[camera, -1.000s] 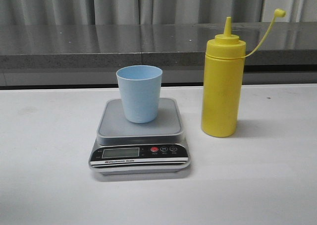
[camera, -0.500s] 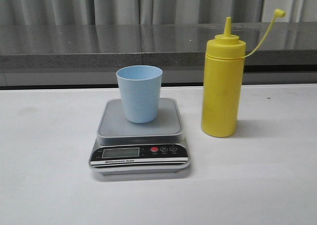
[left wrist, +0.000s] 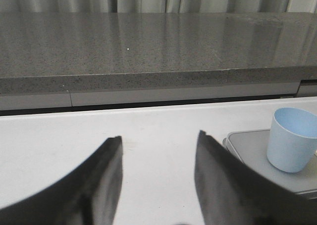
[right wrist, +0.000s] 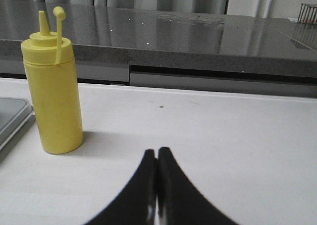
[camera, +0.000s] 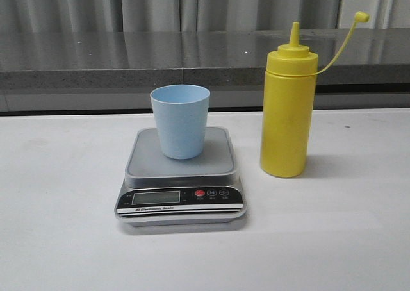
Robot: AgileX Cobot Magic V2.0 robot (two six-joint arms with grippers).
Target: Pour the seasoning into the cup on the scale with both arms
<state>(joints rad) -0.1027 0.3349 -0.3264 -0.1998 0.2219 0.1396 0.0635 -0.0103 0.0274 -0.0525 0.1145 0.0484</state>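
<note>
1. Front view: cup (camera: 180, 120) stands on the scale (camera: 181, 175), bottle (camera: 287, 108) upright just beside it; no arms visible.
2. Left wrist view: left gripper (left wrist: 157, 153) half open, holding nothing, the cup off to one side ahead of its fingers.
3. Right wrist view: right gripper (right wrist: 157, 160) pressed closed on nothing, the bottle ahead and aside. Nothing is grasped yet; next, I judge, it must open and reach the bottle.

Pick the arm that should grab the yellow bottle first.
Right. The bottle stands on the scale's right side, in the right wrist view, though the right claw is shut. The left claw faces empty table left of the cup.
</note>
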